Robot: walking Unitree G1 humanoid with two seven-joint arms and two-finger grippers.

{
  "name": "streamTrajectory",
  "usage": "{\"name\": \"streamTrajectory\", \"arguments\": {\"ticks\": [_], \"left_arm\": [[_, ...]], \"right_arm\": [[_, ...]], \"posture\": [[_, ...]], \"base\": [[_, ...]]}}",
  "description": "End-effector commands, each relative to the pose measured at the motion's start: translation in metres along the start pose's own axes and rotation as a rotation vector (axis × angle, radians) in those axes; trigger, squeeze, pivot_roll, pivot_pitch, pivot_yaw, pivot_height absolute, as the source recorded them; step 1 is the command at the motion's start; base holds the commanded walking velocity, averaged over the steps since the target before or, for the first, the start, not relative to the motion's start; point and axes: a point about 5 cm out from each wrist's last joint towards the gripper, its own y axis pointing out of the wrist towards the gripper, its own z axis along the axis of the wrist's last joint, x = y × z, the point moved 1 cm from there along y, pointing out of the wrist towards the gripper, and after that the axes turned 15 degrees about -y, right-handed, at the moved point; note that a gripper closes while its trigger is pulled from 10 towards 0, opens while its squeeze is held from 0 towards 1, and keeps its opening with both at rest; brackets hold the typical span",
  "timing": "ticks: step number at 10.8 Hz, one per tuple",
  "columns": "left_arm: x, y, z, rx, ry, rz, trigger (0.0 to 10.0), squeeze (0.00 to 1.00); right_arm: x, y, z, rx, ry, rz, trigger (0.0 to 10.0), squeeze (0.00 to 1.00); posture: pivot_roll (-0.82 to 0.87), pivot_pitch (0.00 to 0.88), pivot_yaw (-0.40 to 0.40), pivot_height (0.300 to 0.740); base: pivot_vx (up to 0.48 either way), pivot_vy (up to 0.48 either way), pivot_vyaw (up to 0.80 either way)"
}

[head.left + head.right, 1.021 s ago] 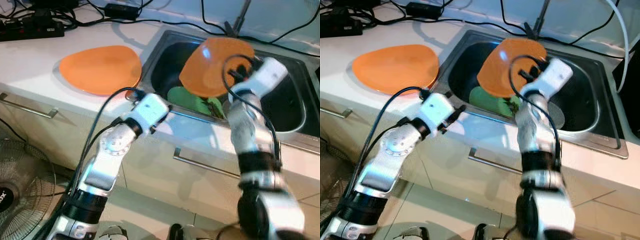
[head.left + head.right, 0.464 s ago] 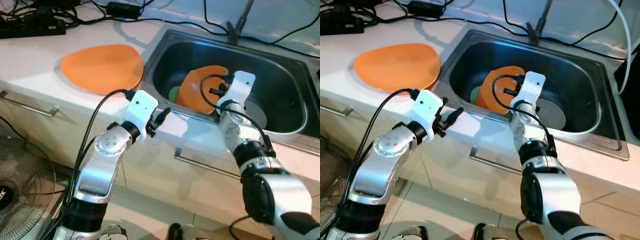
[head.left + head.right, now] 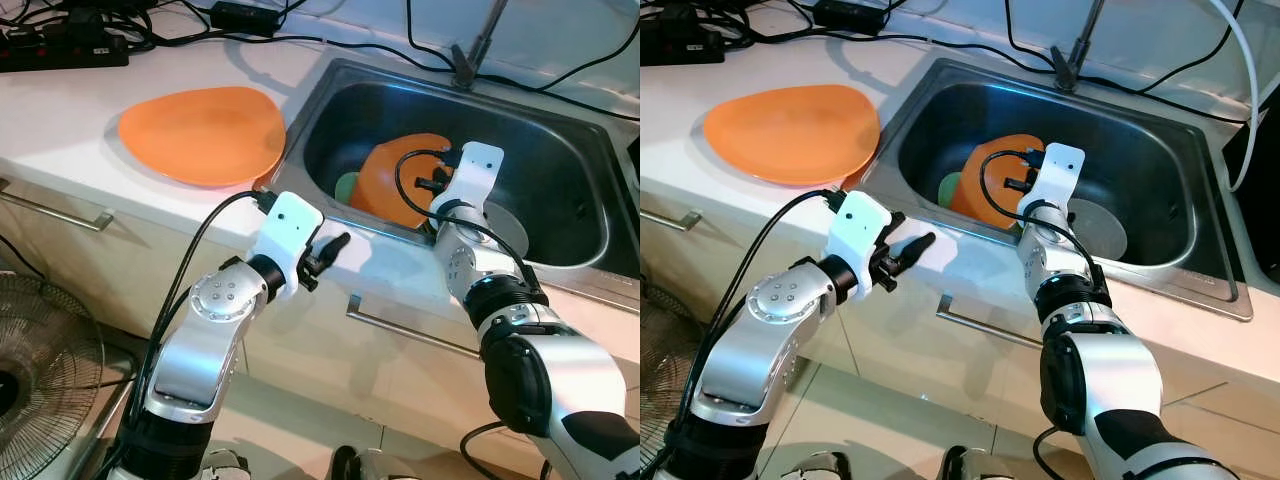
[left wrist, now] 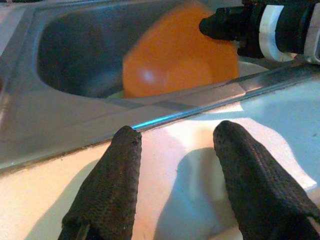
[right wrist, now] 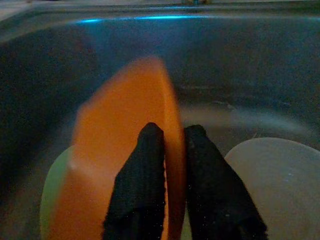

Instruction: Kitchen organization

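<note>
A: Where is the right gripper [image 5: 170, 150]?

B: Down inside the steel sink [image 3: 560, 150]. Its two black fingers [image 5: 142, 190] pinch the rim of an orange plate [image 3: 395, 185], one finger on each face, and the plate stands tilted on edge in the basin.

A: What else lies in that basin?

B: A green dish [image 3: 347, 186] sits under the orange plate, peeking out at its nine o'clock side. A pale round plate [image 5: 272, 185] lies flat on the sink bottom at about three o'clock from the held plate, close beside it.

A: And the left gripper [image 4: 175, 165]?

B: It hovers over the white counter edge [image 4: 185, 150] in front of the sink, at about seven o'clock from the held plate. Its fingers [image 4: 112, 185] are spread apart with nothing between them, and they point toward the basin.

A: Is anything on the counter itself?

B: A second orange plate [image 3: 203, 135] rests flat on the counter at nine o'clock from the sink, just beside its rim. Black cables [image 3: 300, 40] and a power strip [image 3: 60, 50] run along the back of the counter at twelve o'clock from that plate. The faucet stem [image 3: 475, 50] rises at the sink's far rim.

A: What is below the counter?

B: Cabinet fronts with a metal handle [image 3: 410, 330] under the sink, and a floor fan [image 3: 45, 370] stands at the lower left, near the left arm's base.
</note>
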Motion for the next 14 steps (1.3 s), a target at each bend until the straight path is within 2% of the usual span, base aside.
{"name": "streamTrajectory", "arguments": {"ticks": [1,2,4,5,9,10,11,12,14], "left_arm": [[0.006,-0.001,-0.001,-0.010,-0.006,-0.023,10.0,0.00],[0.007,-0.001,-0.001,-0.014,-0.006,-0.025,10.0,0.00],[0.007,0.000,-0.001,-0.017,-0.004,-0.029,10.0,0.00],[0.007,0.001,0.000,-0.009,-0.003,-0.028,10.0,0.00],[0.003,0.007,0.006,0.050,0.013,0.007,10.0,0.00],[0.000,0.010,0.009,0.081,0.034,0.034,10.0,0.00],[-0.002,0.012,0.009,0.094,0.048,0.045,10.0,0.00],[-0.003,0.012,0.010,0.106,0.054,0.052,10.0,0.00],[-0.010,0.010,0.014,0.175,0.084,0.104,10.0,0.00]], "right_arm": [[0.001,-0.001,-0.011,-0.040,-0.009,0.003,10.0,0.40],[0.002,-0.001,-0.010,-0.039,-0.009,0.000,10.0,0.00],[0.004,-0.001,-0.010,-0.035,-0.008,-0.005,10.0,0.00],[0.005,0.000,-0.002,0.000,-0.006,-0.016,10.0,0.00],[0.006,-0.003,0.037,0.235,0.016,-0.015,10.0,0.00],[0.000,-0.020,0.053,0.374,0.048,0.020,10.0,0.00],[-0.004,-0.037,0.052,0.408,0.059,0.033,10.0,0.00],[-0.007,-0.045,0.048,0.411,0.066,0.039,10.0,0.00],[-0.015,-0.079,0.026,0.389,0.038,0.083,10.0,0.00]], "posture": [[0.10,0.144,-0.123,0.740],[0.10,0.144,-0.123,0.740],[0.09,0.141,-0.122,0.740],[0.09,0.137,-0.119,0.740],[0.04,0.126,-0.118,0.740],[0.02,0.121,-0.115,0.740],[0.00,0.114,-0.111,0.740],[0.00,0.111,-0.109,0.740],[-0.02,0.102,-0.106,0.740]], "base": [[0.000,0.000,0.00],[0.000,0.000,0.00],[0.000,0.000,0.00],[0.000,0.000,0.00],[0.000,0.000,0.00],[0.000,0.000,0.00],[0.000,0.000,0.00],[0.000,0.000,0.00],[0.000,0.000,0.00]]}}
